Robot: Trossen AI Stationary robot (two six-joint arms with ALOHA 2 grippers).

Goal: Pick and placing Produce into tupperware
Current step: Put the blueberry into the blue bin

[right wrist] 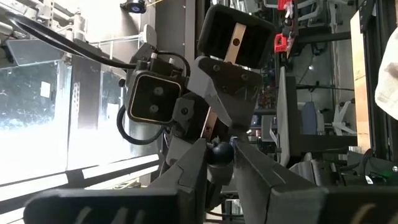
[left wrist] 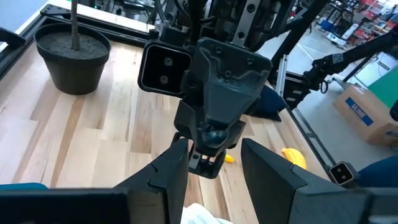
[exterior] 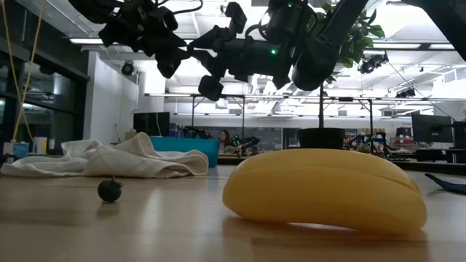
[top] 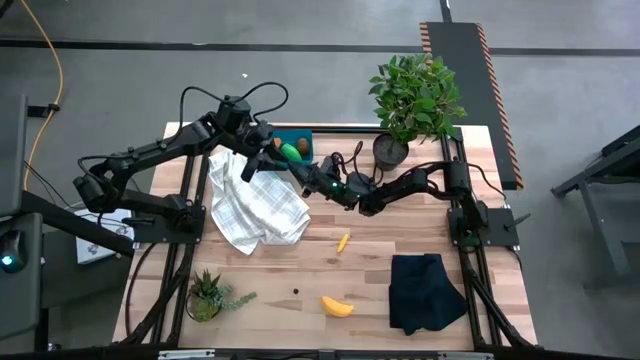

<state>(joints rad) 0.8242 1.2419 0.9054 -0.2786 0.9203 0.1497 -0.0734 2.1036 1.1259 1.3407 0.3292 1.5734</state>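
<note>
Working over a wooden table (top: 400,240), both arms reaching in toward its far middle. Lying crumpled on the left half, a white checked cloth (top: 255,205). Standing at the far right edge, a leafy bush (top: 415,95) in a dark pot. Lying folded near the front right, a black cloth (top: 425,290).

Hovering above the cloth's far end, the left gripper (left wrist: 212,148) and the right gripper (right wrist: 221,149), meeting nose to nose. Pinching a dark berry (right wrist: 219,153) between the right gripper's fingertips, clenched on it. Keeping the left gripper's fingers (left wrist: 165,177) spread apart on either side of the right gripper's tip, not clamping anything.

Sitting at the table's far edge, the tupperware (top: 303,134), just beside the cloth and near the bush's pot. Lying near the front middle, a yellow banana (top: 337,306). Standing at the front left, a small spiky plant (top: 205,295). Resting inside the tupperware, a green oval (top: 291,151) and, touching it, an orange carrot (top: 279,144). Lying on bare wood between cloth and banana, a small yellow piece (top: 343,241). Sitting alone left of the banana, a second tiny berry (top: 295,291).
</note>
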